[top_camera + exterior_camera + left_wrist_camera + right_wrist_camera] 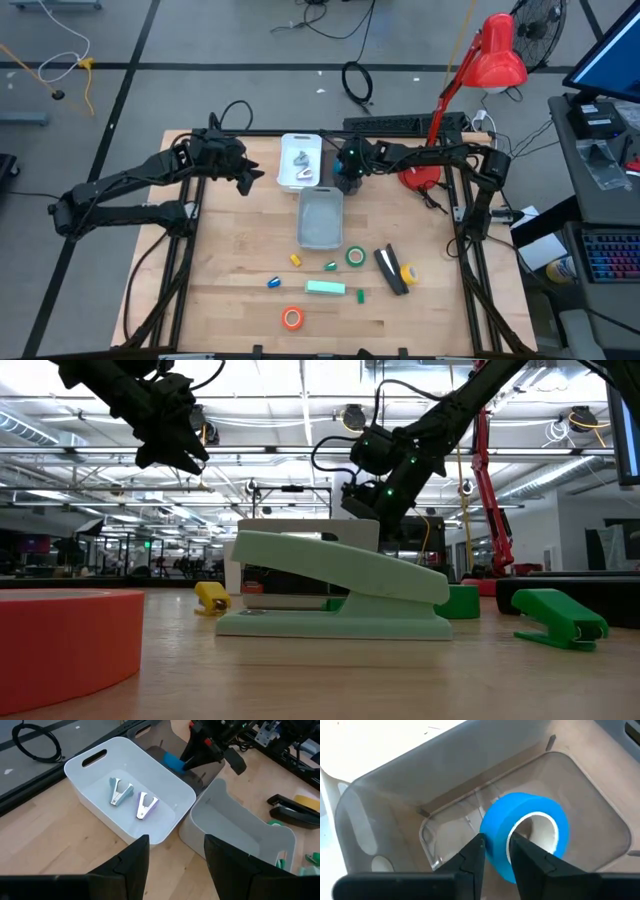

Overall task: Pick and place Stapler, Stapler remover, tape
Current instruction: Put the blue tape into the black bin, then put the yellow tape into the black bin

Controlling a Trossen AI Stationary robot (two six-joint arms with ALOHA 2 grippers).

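**Blue tape going into the dark bin**

The right end effector (496, 851) hangs just over a smoky, translucent bin (600, 785), and its two fingers straddle the wall of the blue tape roll (527, 827), one outside the ring and one in its core. They are still pinching the wall. The roll sits low inside the bin, tilted on edge.

Just beside that bin stands a white bin (87, 772) holding two staple removers (132, 800), and on its near side a pale grey bin (240, 827) that looks empty. The left end effector (175, 862) hovers to the left of the white bin with its fingers spread and nothing between them.

Farther out on the table (220, 260) the rest waits: the green tape roll (356, 257), the orange tape roll (292, 318), a yellow-orange roll (408, 272) touching the black stapler (390, 270), and the mint stapler (325, 288).

The step in hand appears to be the drop of the blue roll. Next, the right fingers should part fully, lift straight clear of the ring so as not to drag it out, then go for the green roll, the nearest one.
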